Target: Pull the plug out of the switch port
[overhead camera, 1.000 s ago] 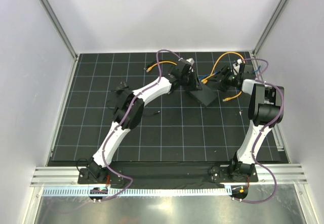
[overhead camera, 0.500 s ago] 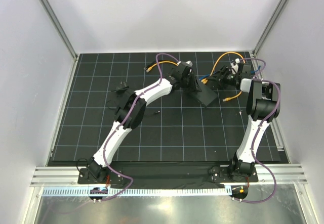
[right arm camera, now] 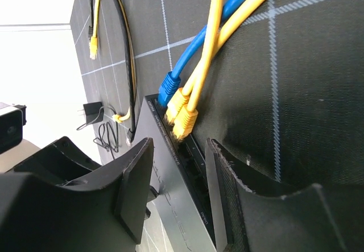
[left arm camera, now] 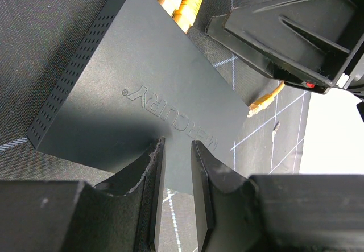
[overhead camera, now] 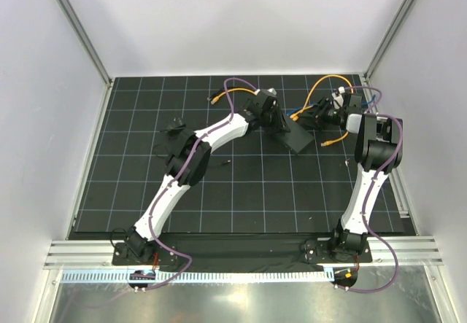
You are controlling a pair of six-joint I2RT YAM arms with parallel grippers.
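the black switch (overhead camera: 296,138) lay askew to the grid lines of the mat (overhead camera: 241,192), right of centre in the upper half of the top view. in the right wrist view its port edge (right arm camera: 192,162) ran down the middle of the frame. a blue plug (right arm camera: 168,87) and two yellow plugs (right arm camera: 185,124) sat side by side in it, their cables (right arm camera: 210,41) running to the upper right. the right gripper (right arm camera: 179,147) had its jaws parted just below the lowest yellow plug and held nothing. the left gripper (left arm camera: 177,145), at the bottom of its own view, stood over the switch's near edge with a narrow gap between its fingers and nothing in it. whether they touched the lid i could not tell.
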